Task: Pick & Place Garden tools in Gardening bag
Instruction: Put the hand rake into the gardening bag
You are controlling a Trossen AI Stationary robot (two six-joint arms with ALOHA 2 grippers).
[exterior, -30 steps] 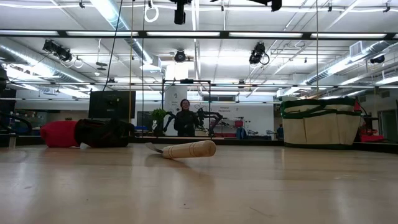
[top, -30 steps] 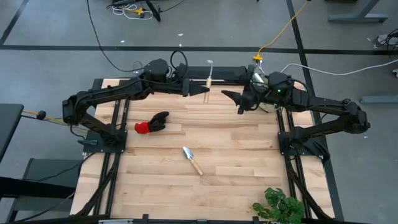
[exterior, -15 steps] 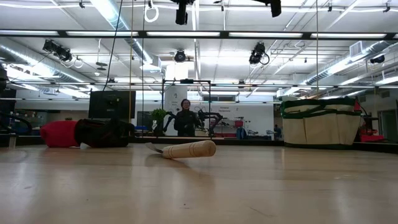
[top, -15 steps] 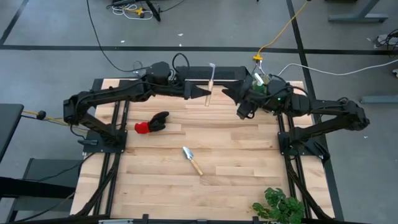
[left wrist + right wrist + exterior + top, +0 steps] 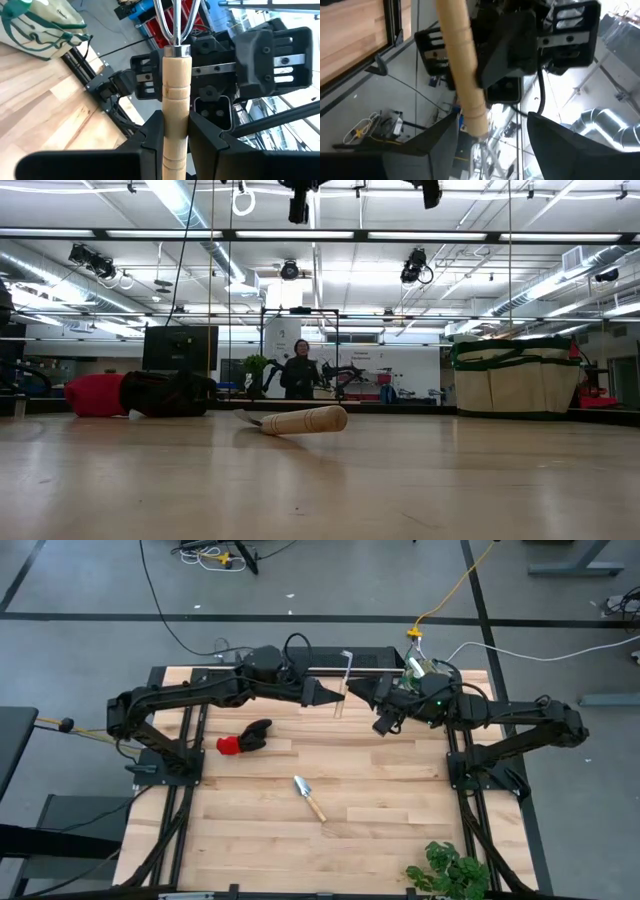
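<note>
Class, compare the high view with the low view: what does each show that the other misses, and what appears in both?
Only the high view shows the left gripper shut on the mini rake, the open right gripper facing it, and the leafy plant. Only the low view shows the gardening bag in full and a person in the room behind. Both show the trowel and the red-and-black glove lying on the table.

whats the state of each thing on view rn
mini rake: held in the air by its wooden handle
left gripper: shut on the mini rake
right gripper: open, fingers either side of the handle
trowel: lying flat, mid-table
glove: lying on table
gardening bag: upright
</note>
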